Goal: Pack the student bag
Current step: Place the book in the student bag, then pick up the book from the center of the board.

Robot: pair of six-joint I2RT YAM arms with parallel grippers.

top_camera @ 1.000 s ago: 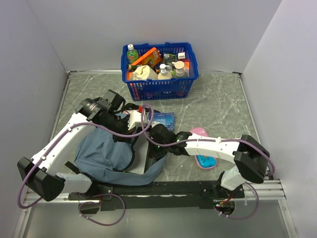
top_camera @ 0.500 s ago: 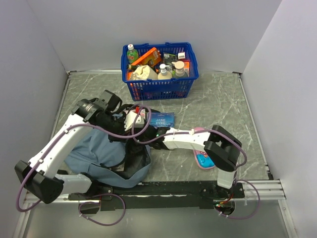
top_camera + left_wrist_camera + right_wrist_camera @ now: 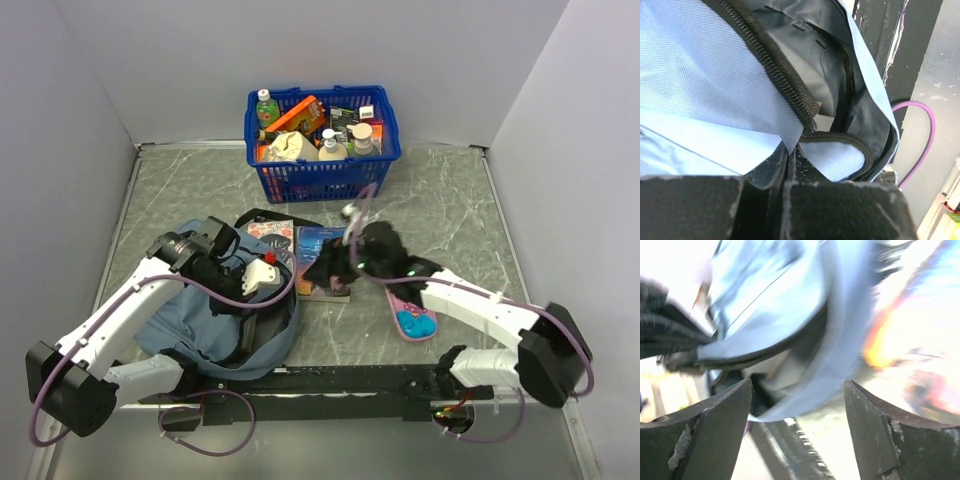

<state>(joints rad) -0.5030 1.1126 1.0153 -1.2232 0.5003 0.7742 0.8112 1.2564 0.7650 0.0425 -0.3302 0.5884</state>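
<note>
Student bag (image 3: 185, 315) is a soft grey-blue fabric backpack, slumped and bunched on the near left of the surface (image 3: 450, 215), just in front of the arm bases. The main mouth is unzipped and gaping toward the right, with dark zip teeth running along the edge and paler grey lining inside. A black strap loops out behind its top. Left pincer (image 3: 786, 172) is pressed together on the bag, pinching a fold of fabric right next to the zip and holding that edge up. Right pincer (image 3: 797, 390) is spread wide with nothing between the fingers. It hangs over a blue book (image 3: 322, 262) just right of the bag mouth, and its wrist view is blurred. Versus a second ago: the right arm was stretched across with its pincer closed down at the bag's opening, and now it has pulled back and opened up. The bag lay flatter then, with a flap trailing right along the near edge, and is now gathered more to the left. The left arm has dropped lower, and a second red-patterned book (image 3: 268, 232) now shows beside the bag's top. Blue basket (image 3: 322, 180) at the back is unchanged, and so is the pink pencil case (image 3: 412, 320) to the right.
</note>
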